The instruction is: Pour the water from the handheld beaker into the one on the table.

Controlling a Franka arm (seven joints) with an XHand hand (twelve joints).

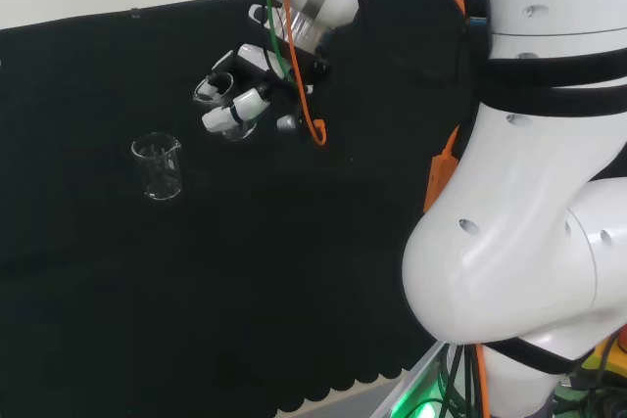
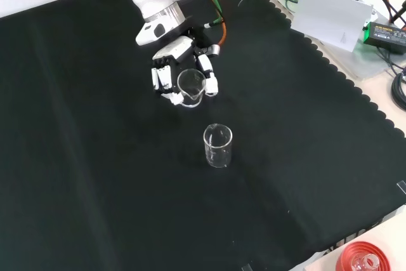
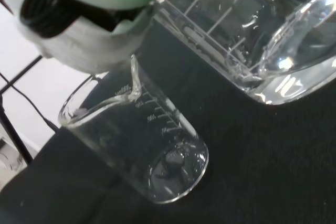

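Held beaker [image 3: 262, 35] is sitting closest to the wrist camera, tilted, water pooling in its lower corner. The hand [image 2: 170, 74] is gripping it, fingers [image 1: 235, 110] curling round the glass, holding it clear above the black cloth [image 2: 76, 157]. The table beaker [image 2: 217, 146] is standing upright just beside it, apart, spout facing the held one. In the front view it is sitting near the cloth's middle, below the hand and well away from the scalloped edge.
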